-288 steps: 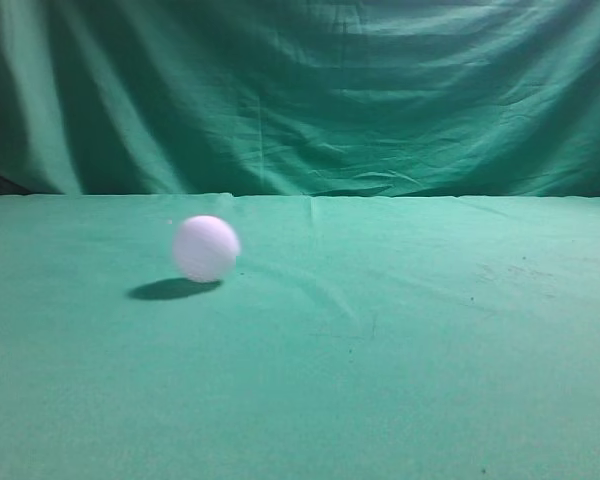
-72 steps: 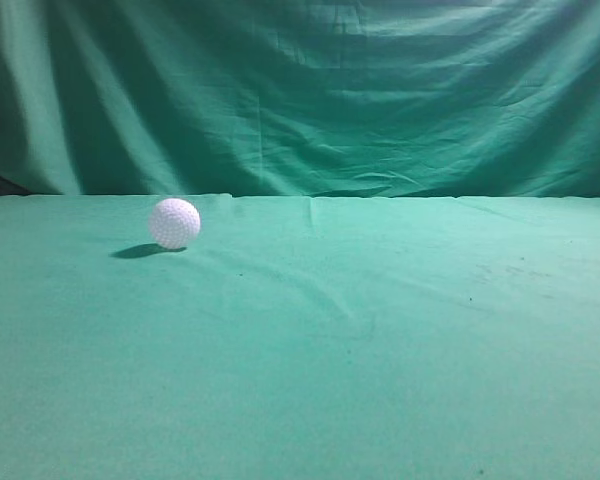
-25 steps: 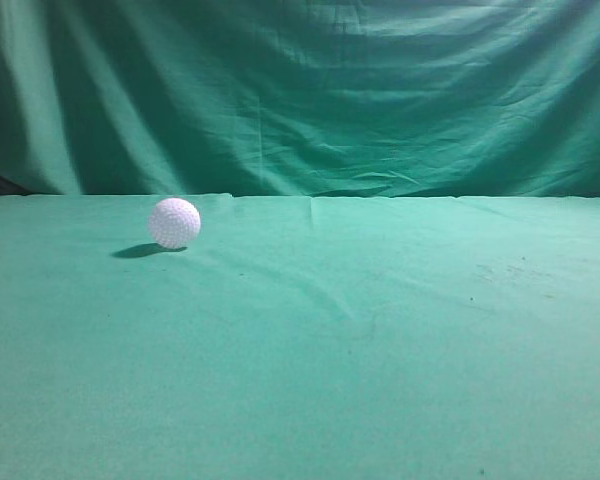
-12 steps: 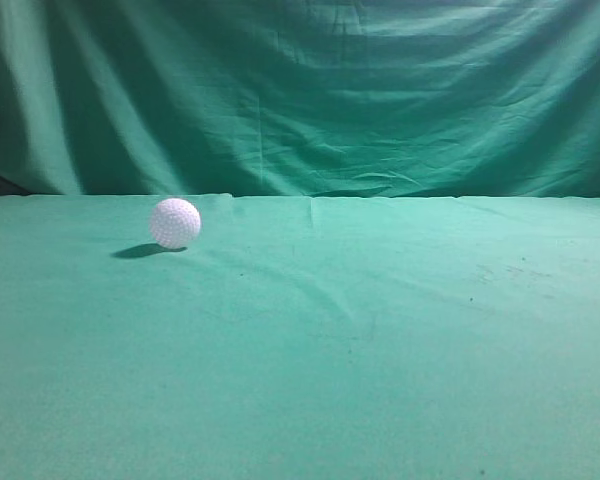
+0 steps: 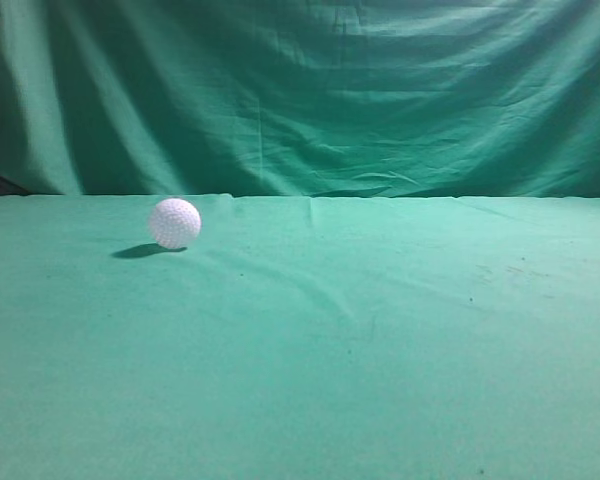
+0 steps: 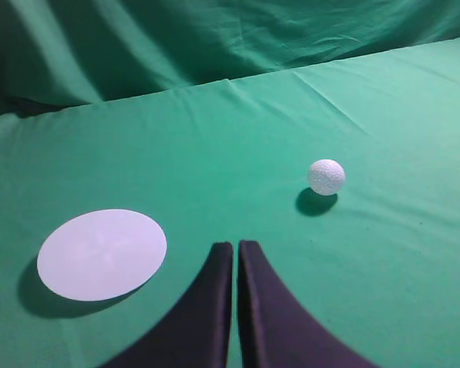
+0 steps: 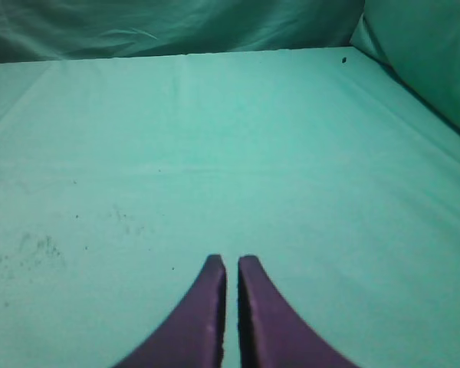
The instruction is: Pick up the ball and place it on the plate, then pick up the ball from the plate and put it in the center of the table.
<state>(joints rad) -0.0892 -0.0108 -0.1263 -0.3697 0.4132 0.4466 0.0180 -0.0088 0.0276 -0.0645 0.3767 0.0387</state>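
My left gripper (image 6: 235, 247) has its jaws drawn together, only a thin slit between the two dark fingers, and nothing is held in them; they hang above the green tabletop (image 6: 215, 153). My right gripper (image 7: 231, 262) is the same, jaws together with a narrow line between them, gripping nothing, over a bare stretch of cloth marked with a few dark specks. From my left wrist, the ball (image 6: 326, 176) sits ahead and to the right of my fingertips, well clear of them, resting on the cloth with a small dark shadow at its lower left. To the left of my left jaws lies the plate (image 6: 102, 254), a flat white disc on the tabletop with nothing on it, well apart from the ball. In the exterior view the ball (image 5: 174, 222) stands on the left part of the tabletop (image 5: 380, 330), near its far edge, its dimpled surface plain to see, with the draped green curtain (image 5: 330, 90) hanging behind. Neither of my arms shows in that view.
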